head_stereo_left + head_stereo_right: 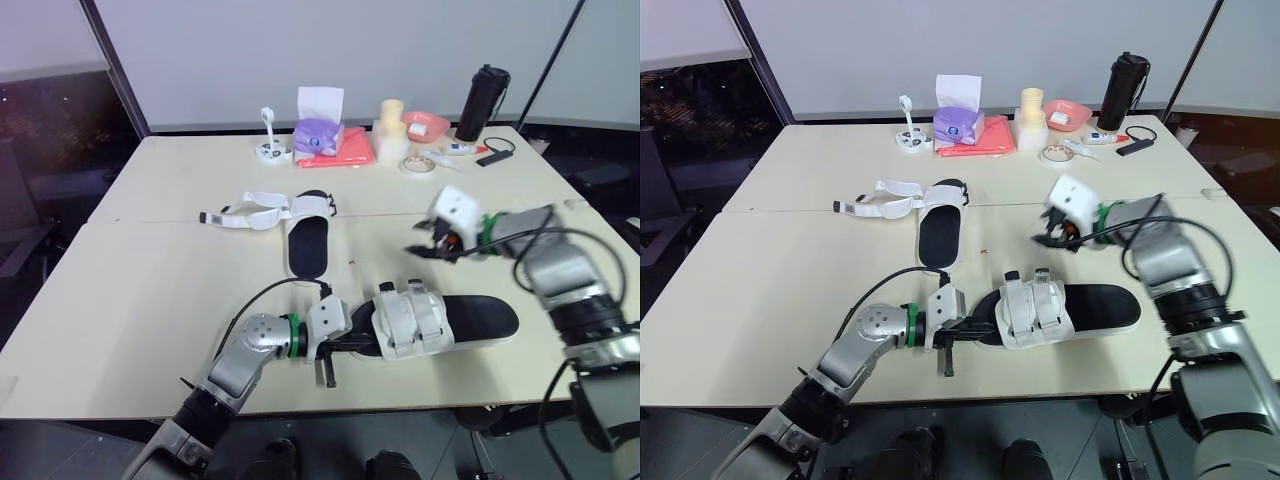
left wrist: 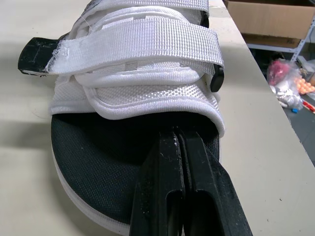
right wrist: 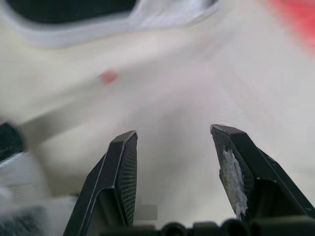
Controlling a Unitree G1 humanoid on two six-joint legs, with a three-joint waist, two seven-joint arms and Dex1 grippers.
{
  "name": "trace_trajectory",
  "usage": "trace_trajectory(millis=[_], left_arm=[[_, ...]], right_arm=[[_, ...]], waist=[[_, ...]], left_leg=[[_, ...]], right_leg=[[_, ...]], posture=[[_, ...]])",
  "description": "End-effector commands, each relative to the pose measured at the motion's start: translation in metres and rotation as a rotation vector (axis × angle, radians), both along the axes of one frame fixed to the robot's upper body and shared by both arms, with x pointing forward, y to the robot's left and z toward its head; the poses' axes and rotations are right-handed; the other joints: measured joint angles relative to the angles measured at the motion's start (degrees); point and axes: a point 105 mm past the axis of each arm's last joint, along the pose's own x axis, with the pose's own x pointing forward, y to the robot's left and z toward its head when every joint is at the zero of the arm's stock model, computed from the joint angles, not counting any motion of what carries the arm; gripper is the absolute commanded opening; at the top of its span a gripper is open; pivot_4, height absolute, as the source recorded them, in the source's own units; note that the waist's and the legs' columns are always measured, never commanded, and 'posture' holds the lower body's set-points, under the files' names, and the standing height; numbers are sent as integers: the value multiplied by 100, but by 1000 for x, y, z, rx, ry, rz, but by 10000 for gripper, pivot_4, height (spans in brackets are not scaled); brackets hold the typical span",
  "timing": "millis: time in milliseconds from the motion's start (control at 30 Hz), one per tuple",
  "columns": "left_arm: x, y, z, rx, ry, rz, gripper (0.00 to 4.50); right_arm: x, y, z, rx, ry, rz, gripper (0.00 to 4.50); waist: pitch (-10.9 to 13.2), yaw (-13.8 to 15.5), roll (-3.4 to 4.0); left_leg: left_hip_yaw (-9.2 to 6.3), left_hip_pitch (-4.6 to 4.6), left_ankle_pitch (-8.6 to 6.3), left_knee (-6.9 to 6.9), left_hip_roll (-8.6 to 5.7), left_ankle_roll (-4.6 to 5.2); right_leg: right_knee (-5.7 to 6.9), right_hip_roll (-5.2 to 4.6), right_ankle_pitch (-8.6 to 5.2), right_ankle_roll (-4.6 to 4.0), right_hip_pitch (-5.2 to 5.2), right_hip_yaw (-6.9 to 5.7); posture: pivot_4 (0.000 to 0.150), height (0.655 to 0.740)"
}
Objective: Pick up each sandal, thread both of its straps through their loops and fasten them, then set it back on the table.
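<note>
A black-soled sandal (image 1: pixel 470 322) with white straps (image 2: pixel 142 44) closed over its upper lies near the table's front edge. My left gripper (image 1: pixel 356 346) is shut, its fingertips (image 2: pixel 170 142) lying together on the black insole at one end of that sandal, just short of the white upper. A second sandal (image 1: pixel 308 242) lies farther back at the table's middle, its white straps (image 1: pixel 250 213) spread loose to the left. My right gripper (image 1: pixel 432 250) hangs open above the table to the right of it, with nothing between its fingers (image 3: pixel 123 167).
Along the table's back edge stand a purple tissue box (image 1: pixel 318 135), a red cloth (image 1: pixel 348 152), a yellow cup stack (image 1: pixel 391 128), a pink bowl (image 1: pixel 426 125), a tape roll (image 1: pixel 415 165) and a black bottle (image 1: pixel 482 102). A cardboard box (image 2: pixel 275 17) sits beyond the table.
</note>
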Motion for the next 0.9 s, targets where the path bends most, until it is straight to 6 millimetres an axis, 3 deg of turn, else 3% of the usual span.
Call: trace_trajectory(millis=[33, 167, 300, 533, 767, 867, 900], left_arm=[[4, 9, -12, 23, 18, 42, 0], [10, 14, 4, -28, -3, 45, 0], [14, 24, 29, -115, 13, 54, 0], [13, 46, 59, -153, 30, 51, 0], [11, 64, 67, -135, 67, 67, 0], [14, 70, 74, -149, 69, 91, 0], [15, 71, 76, -153, 69, 97, 0]], right_arm=[[-23, -16, -1, -140, -109, 9, 25307], [-48, -29, -24, -354, -184, 80, 25307], [-66, -34, -40, -449, -232, 175, 25307], [-83, -23, -46, -523, -342, 326, 25307], [-98, -3, -65, -572, -394, 502, 25307], [-98, 3, -65, -588, -424, 539, 33784], [-97, 5, -65, -591, -444, 551, 38727]], waist=[[-2, 47, -4], [6, 43, 14], [15, -62, 36], [17, -49, 36], [18, -49, 36], [18, -54, 37], [18, -61, 37]], left_leg=[[-1, 1, 0, -2, 1, 0], [11, 0, 0, -4, 2, 0], [32, 0, 1, 2, 4, 0], [23, 0, 1, 4, 7, 0], [18, 0, 1, 6, 8, 0], [14, 0, 1, 6, 8, 0], [12, 0, 1, 6, 8, 0]], right_leg=[[-2, 1, 0, 0, -2, -3], [5, 0, 0, 0, 0, 14], [30, 0, -1, 0, -11, 27], [46, 0, -3, 0, -17, 31], [45, -1, -7, 2, -10, 31], [46, 0, -7, 1, -11, 31], [46, 0, -7, 1, -11, 31]], posture=[[1500, 7400], [1500, 7400], [1500, 7400], [1500, 7400], [1500, 7400], [1500, 7400], [1500, 7400]])
